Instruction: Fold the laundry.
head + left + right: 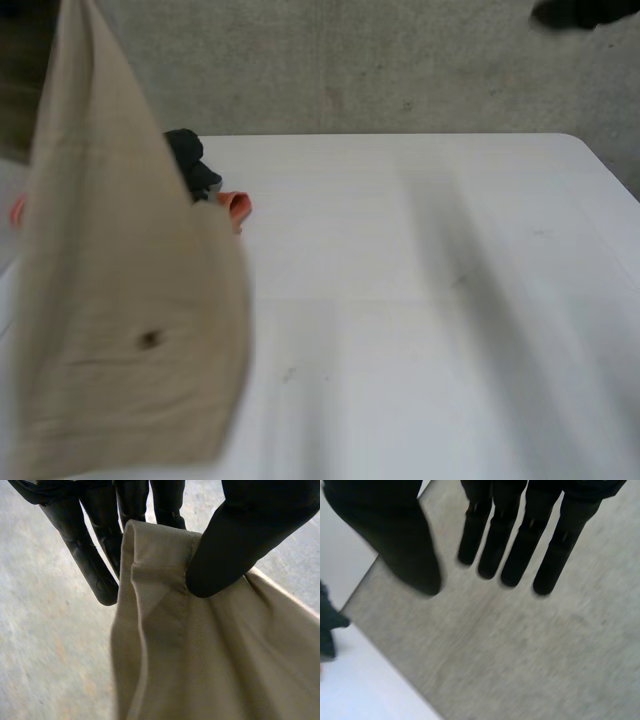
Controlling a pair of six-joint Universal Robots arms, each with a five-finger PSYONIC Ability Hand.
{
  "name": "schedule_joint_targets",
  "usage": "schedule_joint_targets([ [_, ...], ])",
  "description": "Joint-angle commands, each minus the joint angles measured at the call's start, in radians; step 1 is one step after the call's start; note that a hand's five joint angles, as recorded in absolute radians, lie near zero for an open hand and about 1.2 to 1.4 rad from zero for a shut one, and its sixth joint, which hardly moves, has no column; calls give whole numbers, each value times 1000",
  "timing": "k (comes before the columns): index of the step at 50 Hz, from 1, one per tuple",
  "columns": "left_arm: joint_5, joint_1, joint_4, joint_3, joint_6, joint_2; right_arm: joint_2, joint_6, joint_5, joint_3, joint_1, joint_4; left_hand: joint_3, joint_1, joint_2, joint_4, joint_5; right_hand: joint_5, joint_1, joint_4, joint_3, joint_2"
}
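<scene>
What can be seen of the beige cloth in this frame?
The beige cloth is a plain woven piece, cotton twill by its look, with a small dark spot on the side facing the head view. It hangs in the air over the left part of the white table, narrow at the top and spreading wide below. The left hand pinches a folded, stitched edge of it between thumb and fingers. What kind of garment it is cannot be told.

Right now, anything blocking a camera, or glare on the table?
Head view: beige cloth hangs close to the lens, covering part of the dark item and orange item; no glare on the white table. Left wrist view: left hand pinches the cloth's edge, unobstructed. Right wrist view: right hand open, unobstructed.
</scene>
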Motion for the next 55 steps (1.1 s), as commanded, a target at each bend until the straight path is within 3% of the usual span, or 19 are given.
schedule_joint_targets([
  [1, 7, -84, -4, -84, 89, -128, 89, -1, 32, 129, 53, 99, 208, 262, 203, 198, 234, -551, -418, -553, -550, -516],
  [7, -26, -124, 12, -121, 193, -184, 193, 80, 86, 297, 76, 73, 208, 262, 203, 198, 234, -633, -501, -636, -632, -598],
  [13, -45, -174, 14, -93, 185, -165, 333, 207, 57, 345, 86, 47, 208, 262, 203, 198, 234, -633, -501, -636, -632, -598],
  [24, -83, -272, -4, -6, 167, -119, 573, 483, -1, 235, 173, 47, 208, 262, 203, 198, 234, -633, -501, -636, -632, -598],
  [33, -89, -305, -12, -12, 170, -118, 695, 697, -41, 147, 340, 24, 208, 262, 203, 198, 234, -619, -486, -621, -618, -583],
  [35, -91, -308, -14, -13, 170, -121, 709, 723, -43, 141, 374, 10, 208, 262, 203, 198, 234, -496, -364, -498, -495, -461],
  [36, -92, -306, -14, -15, 172, -124, 718, 747, -44, 135, 398, -2, 208, 262, 203, 198, 234, -213, -81, -215, -212, -178],
  [38, -92, -303, -14, -18, 173, -125, 719, 764, -41, 132, 415, -13, 208, 262, 203, 198, 234, 117, 249, 115, 118, 152],
  [40, -89, -297, -15, -24, 175, -122, 704, 764, -28, 130, 420, -27, 208, 262, 203, 198, 234, 586, 718, 584, 587, 621],
  [43, -86, -288, -15, -30, 172, -116, 676, 734, 35, 124, 373, -47, 208, 262, 203, 198, 234, 588, 721, 586, 589, 623],
  [44, -85, -274, -17, -35, 169, -109, 655, 679, 104, 112, 324, -65, 208, 262, 203, 198, 234, 588, 721, 586, 589, 623],
  [48, -74, -223, -23, -61, 159, -78, 617, 459, 222, 45, 213, -90, 208, 262, 203, 198, 234, 588, 721, 586, 589, 623],
  [50, -59, -194, -23, -90, 146, -60, 610, 360, 233, -12, 169, -85, 208, 262, 203, 198, 234, 588, 721, 586, 589, 623],
  [55, -4, -142, -21, -212, 98, -41, 606, 289, 197, -116, 142, -105, 208, 262, 203, 198, 234, 588, 721, 586, 589, 623],
])
